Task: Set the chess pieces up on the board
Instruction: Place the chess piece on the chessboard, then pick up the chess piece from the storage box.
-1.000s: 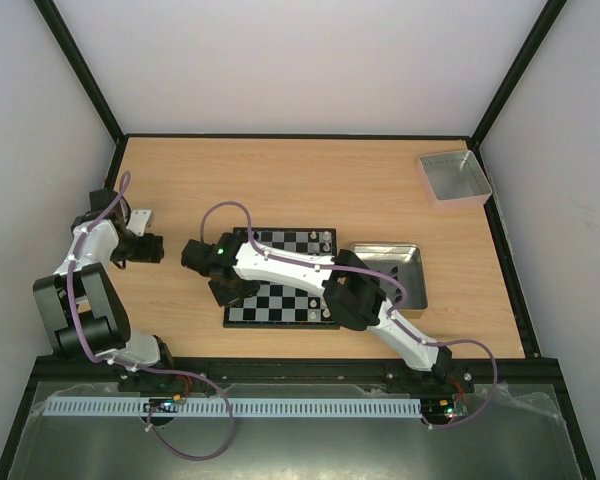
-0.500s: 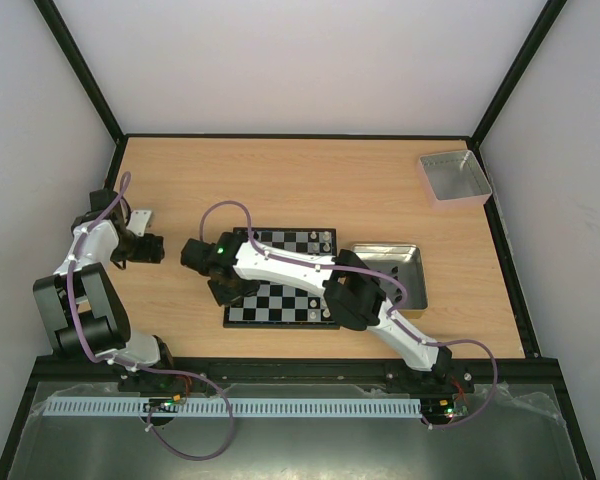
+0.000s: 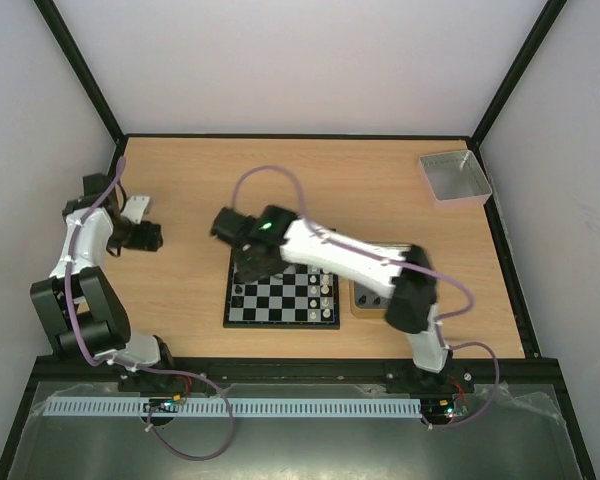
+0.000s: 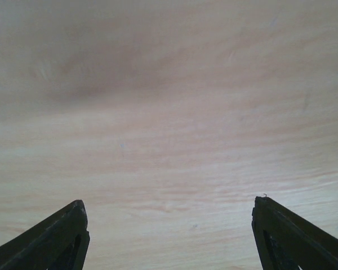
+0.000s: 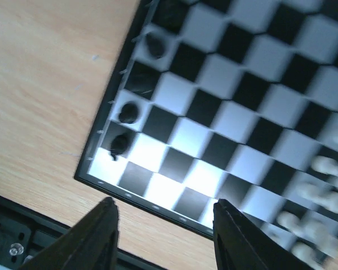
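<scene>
The wooden table (image 3: pixel 180 180) holds the board (image 3: pixel 280 300), black chess pieces (image 5: pixel 125 113) lining its left edge. Above it the right gripper (image 5: pixel 164 205) gapes empty, as does the left gripper (image 4: pixel 169 211).

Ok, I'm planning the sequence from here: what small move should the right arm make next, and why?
Probably swing the right end effector across to the tin beside the board for another piece. It hangs open and empty above the board's left edge, where only a few black pieces stand, so that side looks unfinished. The arm hides the tin's contents.
</scene>
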Robot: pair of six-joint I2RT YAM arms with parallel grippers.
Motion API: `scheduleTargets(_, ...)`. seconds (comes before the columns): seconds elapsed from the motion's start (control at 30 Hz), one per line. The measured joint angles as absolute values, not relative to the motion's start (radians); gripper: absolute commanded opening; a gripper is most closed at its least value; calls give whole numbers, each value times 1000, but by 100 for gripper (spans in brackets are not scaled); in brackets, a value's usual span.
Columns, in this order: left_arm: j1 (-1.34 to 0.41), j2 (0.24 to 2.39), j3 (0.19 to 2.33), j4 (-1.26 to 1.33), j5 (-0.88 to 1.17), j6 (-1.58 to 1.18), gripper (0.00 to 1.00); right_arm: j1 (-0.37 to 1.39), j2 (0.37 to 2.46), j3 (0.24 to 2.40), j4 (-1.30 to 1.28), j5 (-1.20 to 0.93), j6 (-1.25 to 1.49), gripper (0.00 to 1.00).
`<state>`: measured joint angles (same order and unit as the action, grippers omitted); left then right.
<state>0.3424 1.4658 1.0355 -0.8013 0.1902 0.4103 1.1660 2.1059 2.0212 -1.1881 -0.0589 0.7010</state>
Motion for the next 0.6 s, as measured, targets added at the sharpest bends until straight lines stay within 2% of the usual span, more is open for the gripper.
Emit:
scheduleTargets(0.13,259,1466,1236,-884,199,429,82,1038,1820,1813,-1168,-14,753,44)
scheduleTargets(0.23,99,1466,1417,-931,197,442,81,903,1652,1657,-1149,30,789,44)
scheduleTargets(0.4,-142,1511,1654,-1026,249,454,77,773,1505,1419,-1118,53,835,45)
scheduleTargets(0.6,-387,1702,1930,-1141,298,476,76,631,1354,1221,-1087,49,875,48)
